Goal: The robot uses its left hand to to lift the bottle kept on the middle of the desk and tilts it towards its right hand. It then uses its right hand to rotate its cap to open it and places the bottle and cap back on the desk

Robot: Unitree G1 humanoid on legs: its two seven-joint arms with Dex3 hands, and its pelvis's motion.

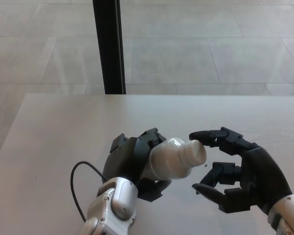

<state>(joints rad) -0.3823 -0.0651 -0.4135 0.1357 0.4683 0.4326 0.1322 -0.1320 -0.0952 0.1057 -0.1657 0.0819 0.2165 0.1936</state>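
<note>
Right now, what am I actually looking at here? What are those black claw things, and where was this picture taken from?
You are looking down through a camera on a humanoid robot's head. The black claws are its hands, each with a thumb and two thick fingers. The left robot hand grips a whitish bottle, tilted so its cap points toward the right robot hand. That right hand is open, fingers curled around the cap's end, not clearly gripping it. Below them is a pale desk, with a thin black cable looping by the left wrist. Beyond is tiled floor and a dark post.
</note>
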